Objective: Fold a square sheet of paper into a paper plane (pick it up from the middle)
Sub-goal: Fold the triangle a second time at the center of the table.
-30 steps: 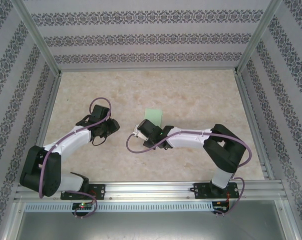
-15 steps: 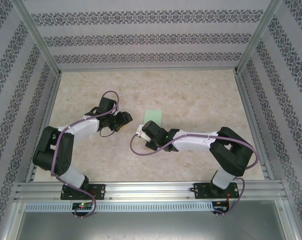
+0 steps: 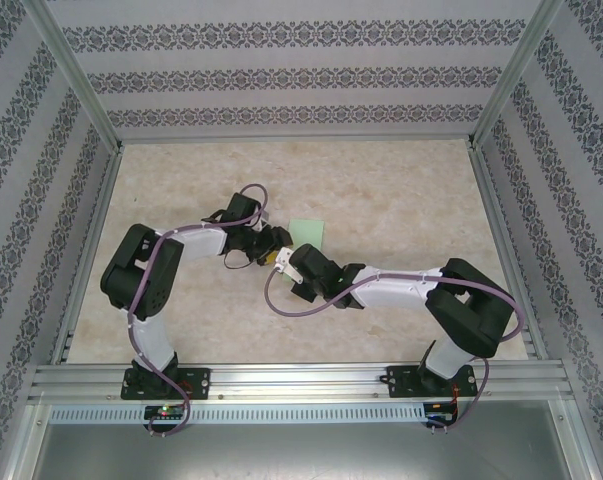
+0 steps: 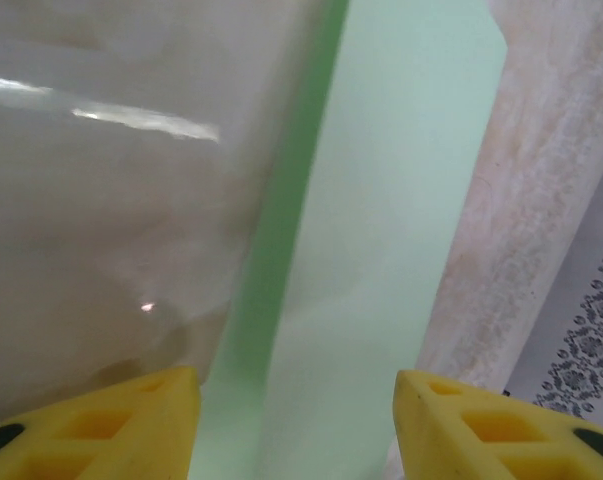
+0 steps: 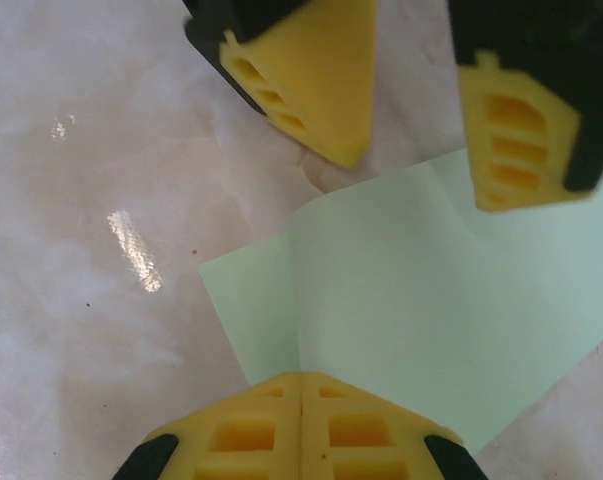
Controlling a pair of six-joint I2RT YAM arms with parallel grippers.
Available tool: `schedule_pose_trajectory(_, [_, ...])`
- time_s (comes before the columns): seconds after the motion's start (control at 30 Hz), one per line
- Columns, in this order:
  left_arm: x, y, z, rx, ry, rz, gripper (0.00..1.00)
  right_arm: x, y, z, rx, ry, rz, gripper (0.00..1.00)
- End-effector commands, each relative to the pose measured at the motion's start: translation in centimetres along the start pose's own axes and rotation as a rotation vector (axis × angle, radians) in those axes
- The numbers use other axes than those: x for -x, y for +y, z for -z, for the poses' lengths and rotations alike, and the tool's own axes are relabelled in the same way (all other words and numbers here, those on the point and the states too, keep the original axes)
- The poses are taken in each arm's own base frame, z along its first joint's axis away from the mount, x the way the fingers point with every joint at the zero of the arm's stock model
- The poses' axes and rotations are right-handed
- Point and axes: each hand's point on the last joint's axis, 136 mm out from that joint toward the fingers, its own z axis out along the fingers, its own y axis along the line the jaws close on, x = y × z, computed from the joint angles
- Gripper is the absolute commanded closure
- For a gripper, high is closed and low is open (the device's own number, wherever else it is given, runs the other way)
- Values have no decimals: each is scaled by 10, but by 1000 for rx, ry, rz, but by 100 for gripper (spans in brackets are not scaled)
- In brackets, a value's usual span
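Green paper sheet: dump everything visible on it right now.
The square sheet of paper is thin, plain pale green, lying around the middle of the marbled table. A lighter upper layer leaves a darker strip along one side, seemingly a fold. The shut right gripper sits at one edge; the open left gripper straddles another. Contact unclear.

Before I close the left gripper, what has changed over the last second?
The left gripper swung inward and now sits, jaws open, at the edge of the square sheet of paper. The right gripper shifted only slightly; it is shut, tips over the sheet's near corner. Nothing appears to have been grasped or let go. The sheet lies where it was.
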Motion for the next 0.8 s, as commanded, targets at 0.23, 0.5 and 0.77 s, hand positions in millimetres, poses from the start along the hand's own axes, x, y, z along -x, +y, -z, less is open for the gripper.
schedule_pose_trajectory(0.23, [3,-38,-14,-132,42,-47,55,4,-6,2,-30,-44,-57,98])
schedule_pose_trajectory(0.5, [4,-42,-17,-155,51,-34,59,2,-10,3,-52,-39,-75,82])
schedule_pose_trajectory(0.77, [3,-43,-19,-166,67,-29,64,13,-6,13,-1,-72,-231,61])
